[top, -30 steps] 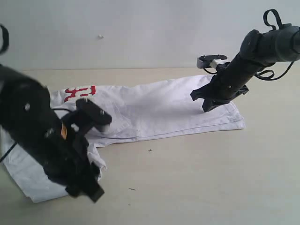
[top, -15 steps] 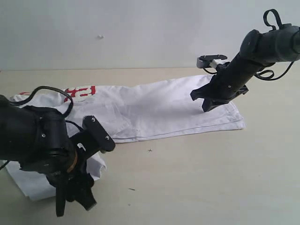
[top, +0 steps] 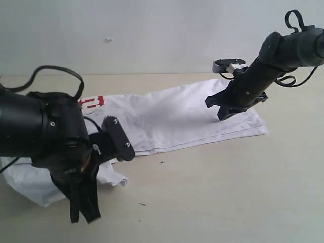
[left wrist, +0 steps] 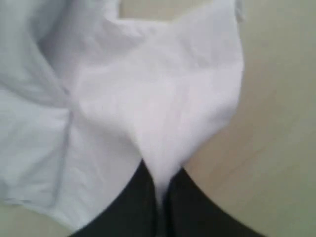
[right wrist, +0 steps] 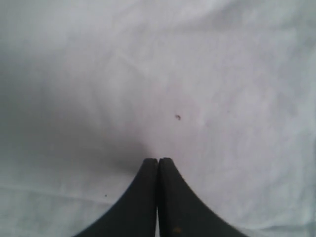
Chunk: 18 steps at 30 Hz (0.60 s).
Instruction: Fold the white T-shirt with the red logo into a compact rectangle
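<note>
While the white T-shirt with the red logo [top: 172,119] lies stretched over the beige worktop [top: 238,192], the two arms attend to its opposite ends, and each has a different duty. The garment forms a long band from the left side of the exterior view to the right. Its right part is flat and smooth, its near left end is loose and wrinkled, and the red lettering [top: 92,104] shows only partly beside the left arm.

The right gripper [right wrist: 158,163] has its jaws pressed together with nothing between them, and the tip points down onto the smooth cloth. I judge that it acts as a weight, so that this end does not slide when the other end is pulled.

The left gripper [left wrist: 160,182] pinches the fabric: in its wrist view the cloth narrows into a peak that runs between the two dark jaws, and folds spread away from that peak. Such a narrow hold suits lifting and carrying one end over the rest. Whether it holds a sleeve or the hem, I cannot tell, because the picture is blurred.

In my opinion the fold is at an early stage, since the left end is not yet laid over the band. The risk is that a thin pinch slips out.
</note>
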Motion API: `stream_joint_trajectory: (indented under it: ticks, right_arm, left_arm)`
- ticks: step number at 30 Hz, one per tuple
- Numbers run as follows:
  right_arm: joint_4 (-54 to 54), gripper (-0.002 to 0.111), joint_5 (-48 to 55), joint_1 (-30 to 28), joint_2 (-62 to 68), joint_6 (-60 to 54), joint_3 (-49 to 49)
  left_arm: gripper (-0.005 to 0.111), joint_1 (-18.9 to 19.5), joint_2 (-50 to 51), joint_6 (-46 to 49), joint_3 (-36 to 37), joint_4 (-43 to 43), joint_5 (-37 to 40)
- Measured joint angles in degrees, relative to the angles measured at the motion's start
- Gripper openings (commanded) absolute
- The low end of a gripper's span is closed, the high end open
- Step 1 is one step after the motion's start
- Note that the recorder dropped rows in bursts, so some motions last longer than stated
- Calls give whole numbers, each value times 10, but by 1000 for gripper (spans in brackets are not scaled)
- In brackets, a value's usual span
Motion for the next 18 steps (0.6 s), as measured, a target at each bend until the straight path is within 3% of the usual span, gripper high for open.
stream_joint_trajectory:
  ticks: [8,14,15,18]
  right_arm:
    - [0,0,0,0,0,0,0]
    - [0,0,0,0,0,0,0]
    - [0,0,-2,0,0,0,0]
    - [0,0,-6,0,0,0,0]
  left_arm:
    - [0,0,-26,23,-21,249,22]
    - [0,34,-24,22,-22,417,-120]
    - [1,55,-19,2,-28,440,-159]
    - [17,100,-2,-44,-44,454,-179]
